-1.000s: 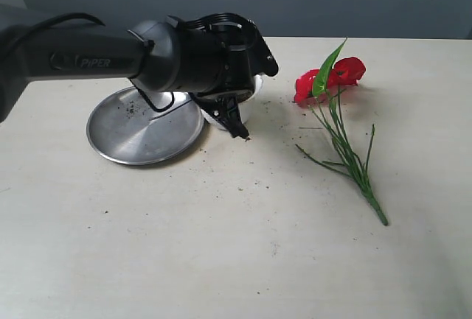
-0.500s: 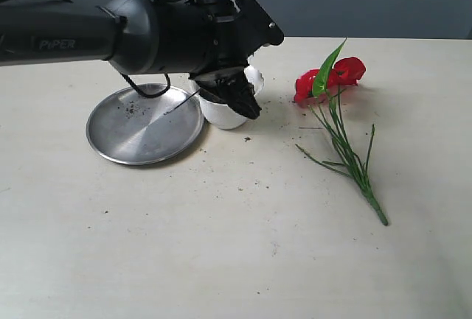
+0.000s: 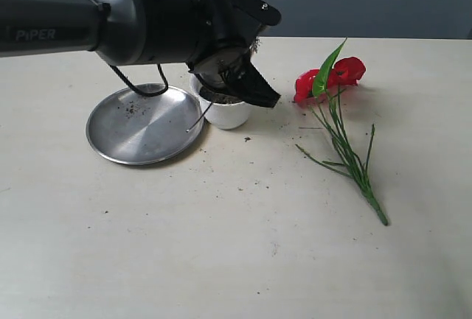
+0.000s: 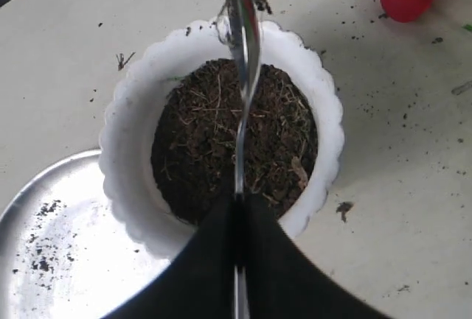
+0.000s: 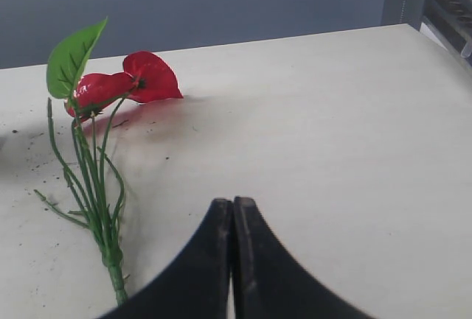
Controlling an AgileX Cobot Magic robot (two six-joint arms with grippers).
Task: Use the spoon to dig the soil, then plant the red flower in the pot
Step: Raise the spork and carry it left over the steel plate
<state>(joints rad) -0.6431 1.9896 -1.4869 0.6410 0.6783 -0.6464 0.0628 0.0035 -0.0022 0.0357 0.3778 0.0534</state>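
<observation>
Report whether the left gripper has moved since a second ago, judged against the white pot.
Yes. The left gripper has risen from low in front of the pot and swung right; its tips now sit by the pot's right rim.

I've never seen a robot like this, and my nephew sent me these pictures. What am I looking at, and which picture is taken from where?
It is a robot with two arms, each ending in a two-fingered hand. The wide picture comes from a camera off the arms; the other two come from cameras on the wrists. On the pale table are a steel plate, a white pot filled with soil, and a red flower lying flat. The left hand is shut on a spoon, held over the soil. The right hand is shut and empty.
</observation>
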